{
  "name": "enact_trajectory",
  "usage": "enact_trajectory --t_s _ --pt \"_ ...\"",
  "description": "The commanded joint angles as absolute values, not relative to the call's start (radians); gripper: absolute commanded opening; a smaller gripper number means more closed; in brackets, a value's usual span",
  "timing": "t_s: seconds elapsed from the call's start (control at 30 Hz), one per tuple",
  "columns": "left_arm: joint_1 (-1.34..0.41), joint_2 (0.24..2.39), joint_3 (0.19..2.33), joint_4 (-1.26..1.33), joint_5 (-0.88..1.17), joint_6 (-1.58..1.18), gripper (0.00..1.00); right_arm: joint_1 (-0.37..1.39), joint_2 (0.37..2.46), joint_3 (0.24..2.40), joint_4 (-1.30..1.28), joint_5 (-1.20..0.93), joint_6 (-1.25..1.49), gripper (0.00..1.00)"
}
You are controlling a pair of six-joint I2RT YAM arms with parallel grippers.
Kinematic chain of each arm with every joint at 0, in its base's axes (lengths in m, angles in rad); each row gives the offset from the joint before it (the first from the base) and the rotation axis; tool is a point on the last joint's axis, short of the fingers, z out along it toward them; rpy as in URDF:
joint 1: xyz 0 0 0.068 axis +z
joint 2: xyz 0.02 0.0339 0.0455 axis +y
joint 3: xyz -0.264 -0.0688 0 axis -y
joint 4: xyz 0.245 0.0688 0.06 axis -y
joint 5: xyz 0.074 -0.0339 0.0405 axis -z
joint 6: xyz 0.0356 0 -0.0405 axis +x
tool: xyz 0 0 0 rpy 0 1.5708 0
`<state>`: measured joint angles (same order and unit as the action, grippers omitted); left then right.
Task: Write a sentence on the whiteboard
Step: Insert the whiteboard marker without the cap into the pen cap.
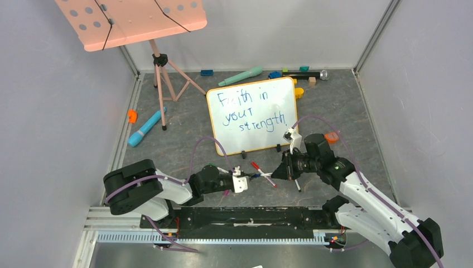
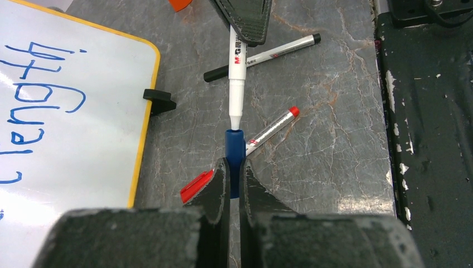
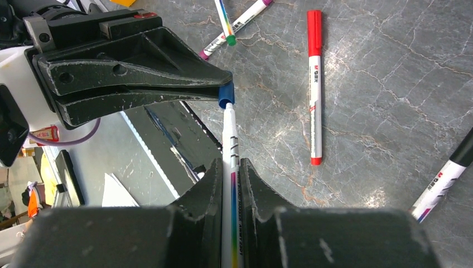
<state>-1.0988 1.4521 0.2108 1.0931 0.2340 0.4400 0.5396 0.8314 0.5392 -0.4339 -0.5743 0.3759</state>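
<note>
Grey marbled tabletop (image 1: 346, 111). Left gripper (image 2: 234, 164) clenched on blue cap (image 2: 235, 146); right gripper (image 3: 230, 166) clenched on white marker (image 2: 237, 67), nib (image 2: 235, 120) at cap mouth; whiteboard (image 1: 256, 140) bearing sentence (image 1: 237, 118) just beyond both. Capping likely: hold barrel coaxial, press straight home.

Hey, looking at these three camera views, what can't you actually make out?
Left wrist: the whiteboard runs off the left edge, cutting off the sentence.
Left wrist: the left gripper hides the lower end of the blue cap.
Right wrist: the right gripper hides the rear of the marker.
Top: print on the loose pens is too small.
</note>
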Motion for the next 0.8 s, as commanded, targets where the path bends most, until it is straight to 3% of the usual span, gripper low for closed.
enact_trajectory --t_s 0.0,0.77 --pt "-1.096 1.448 0.235 1.132 0.231 0.489 0.02 0.544 0.840 0.521 -0.368 -0.586 0.392 0.00" --pt "-1.096 1.435 0.229 1.125 0.244 0.494 0.02 0.895 1.161 0.585 -0.127 -0.237 0.551 0.00"
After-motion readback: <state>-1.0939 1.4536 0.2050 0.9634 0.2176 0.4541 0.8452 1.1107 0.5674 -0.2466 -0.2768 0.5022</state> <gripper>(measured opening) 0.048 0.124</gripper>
